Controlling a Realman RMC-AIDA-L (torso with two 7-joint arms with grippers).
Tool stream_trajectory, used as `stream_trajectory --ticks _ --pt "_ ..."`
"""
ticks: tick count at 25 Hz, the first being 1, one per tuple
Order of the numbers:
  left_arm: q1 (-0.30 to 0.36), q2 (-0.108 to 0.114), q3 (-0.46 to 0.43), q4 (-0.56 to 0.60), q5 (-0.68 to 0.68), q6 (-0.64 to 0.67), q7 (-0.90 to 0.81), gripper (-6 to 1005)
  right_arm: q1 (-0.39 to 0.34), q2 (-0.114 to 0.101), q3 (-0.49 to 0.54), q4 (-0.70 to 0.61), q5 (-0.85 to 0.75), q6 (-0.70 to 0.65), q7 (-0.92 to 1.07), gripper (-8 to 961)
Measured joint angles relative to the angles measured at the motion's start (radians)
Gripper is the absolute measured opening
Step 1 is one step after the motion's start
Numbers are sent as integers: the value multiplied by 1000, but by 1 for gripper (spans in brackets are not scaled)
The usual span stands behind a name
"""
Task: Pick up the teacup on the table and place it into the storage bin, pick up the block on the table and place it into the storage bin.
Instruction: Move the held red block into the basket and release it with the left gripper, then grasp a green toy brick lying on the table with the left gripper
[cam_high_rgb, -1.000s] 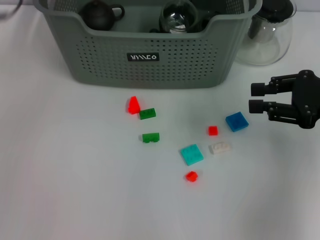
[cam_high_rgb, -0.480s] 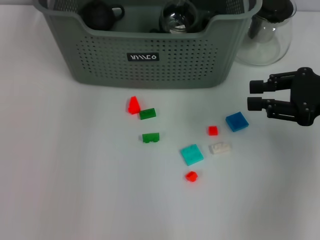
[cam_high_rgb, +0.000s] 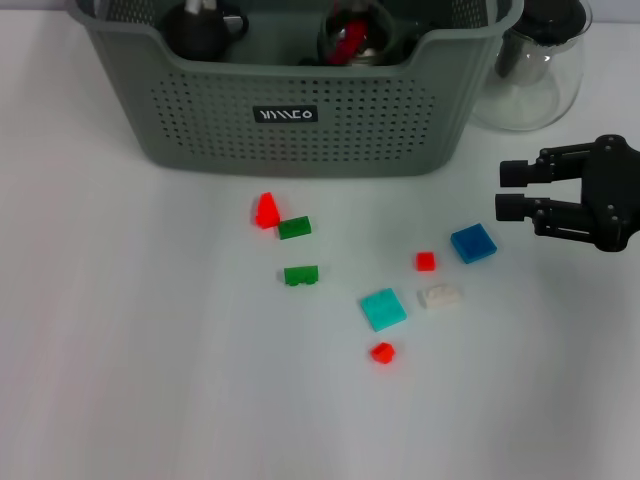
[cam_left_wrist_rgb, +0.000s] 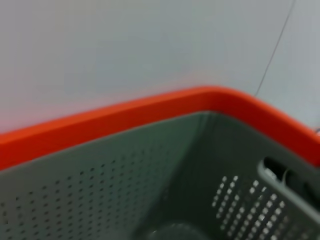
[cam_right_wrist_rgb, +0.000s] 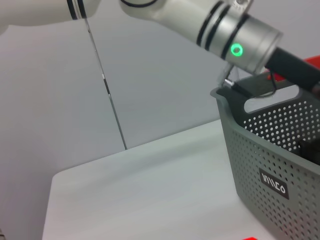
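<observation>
My right gripper (cam_high_rgb: 512, 190) hovers over the white table (cam_high_rgb: 120, 350), fingers spread with nothing between them, just beside the blue square block (cam_high_rgb: 473, 243). The large grey-green perforated plastic storage bin (cam_high_rgb: 300, 120) stands at the far side of the table; a dark teacup (cam_high_rgb: 196, 30) sits inside it. My left arm (cam_right_wrist_rgb: 220, 25) reaches over the bin's rim; whether its fingers are spread or pressed together I cannot tell. Loose on the table: a teal square block (cam_high_rgb: 384, 309), a white block (cam_high_rgb: 440, 296), two green blocks (cam_high_rgb: 295, 228) and small red blocks (cam_high_rgb: 426, 261). A clear glass pitcher (cam_high_rgb: 535, 70) stands beside the bin.
</observation>
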Motion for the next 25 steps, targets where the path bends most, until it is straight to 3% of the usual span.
stream_trajectory --ticks 2,5,7,11,14,17,21,25 --pt "31 -4 -12 74 -34 51 8 261 0 0 0 0 0 0 0 413" --pt "136 -20 -22 250 -156 147 55 266 0 0 0 0 0 0 0 413" --pt "266 -42 -45 418 -330 238 150 510 0 0 0 0 0 1 0 413" --pt "491 -71 -178 572 -675 550 425 595 1 0 0 0 -1 1 1 413" --pt "579 -71 -355 516 -771 829 595 624 2 0 0 0 0 1 1 414" --pt "636 -72 -501 422 -718 1006 775 582 2 0 0 1 0 1 1 413" --pt "710 -78 -535 311 -563 1063 1027 568 4 0 0 2 0 1 4 412" --pt "712 -78 -546 116 -385 1019 1253 567 5 0 1 2 0 1 11 413"
